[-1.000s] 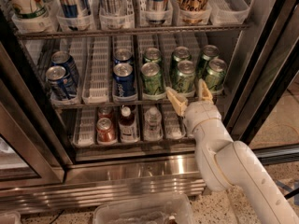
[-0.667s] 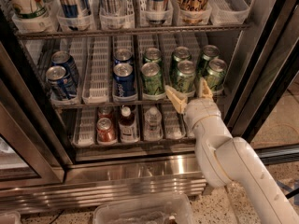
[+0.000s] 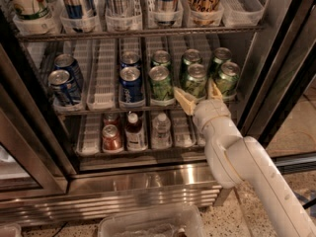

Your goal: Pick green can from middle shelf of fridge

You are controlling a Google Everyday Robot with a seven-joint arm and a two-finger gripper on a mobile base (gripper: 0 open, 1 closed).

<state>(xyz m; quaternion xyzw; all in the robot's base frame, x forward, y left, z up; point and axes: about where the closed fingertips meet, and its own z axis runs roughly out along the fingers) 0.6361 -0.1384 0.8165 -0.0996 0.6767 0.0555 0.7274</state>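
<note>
At the middle shelf [image 3: 102,83], our gripper [image 3: 199,96] stands spread at six o'clock of the green can [image 3: 195,79]; grasp and lift await us.

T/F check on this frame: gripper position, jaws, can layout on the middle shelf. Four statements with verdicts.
1. The gripper is at the middle shelf, jaws open on either side of a front-row green can. True.
2. The blue cans stand to the right of the green ones. False: they stand to the left.
3. That green can is lifted clear of the shelf. False: it stands on the shelf in its row.
4. An empty white lane tray sits between the two lanes of blue cans. True.
</note>
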